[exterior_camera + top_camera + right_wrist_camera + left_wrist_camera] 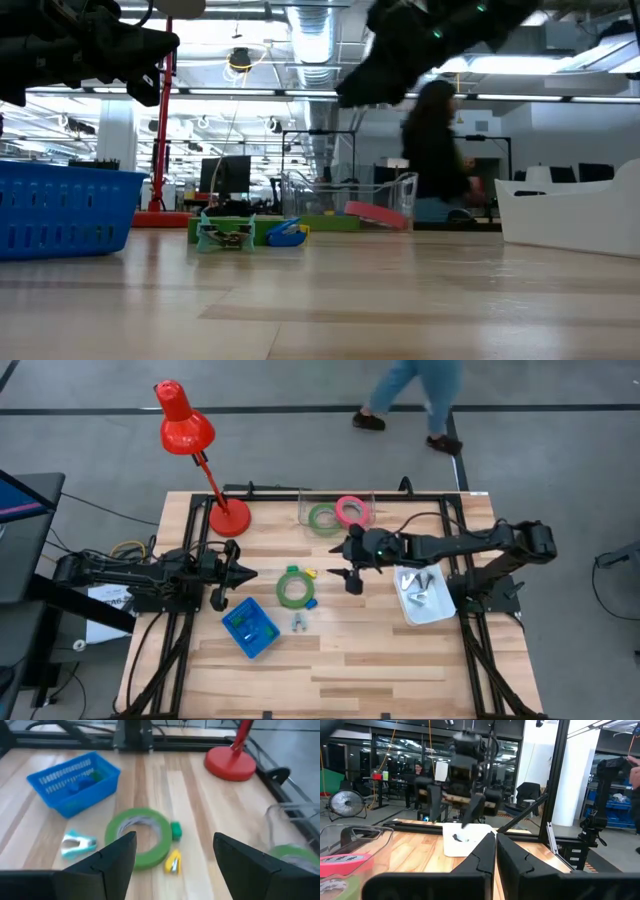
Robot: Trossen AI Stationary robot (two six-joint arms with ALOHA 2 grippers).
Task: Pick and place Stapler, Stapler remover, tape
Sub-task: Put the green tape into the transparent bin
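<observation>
Two dark arms are working: the right gripper (pixel 352 576) is hovering wide open near a flat green tape ring (pixel 295 587); the left gripper (pixel 240 573) is waiting, fingers closed, empty.

A: From where does the high view look?

B: Straight down over the whole wooden table (pixel 400 650), both arms in frame. The low view sits at table-top height, looking level across into the room.

A: And the wrist views?

B: Each looks forward past its own fingers, well above the tabletop. The right wrist and high views share the blue basket (pixel 75 781) and red lamp (pixel 190 435).
</observation>
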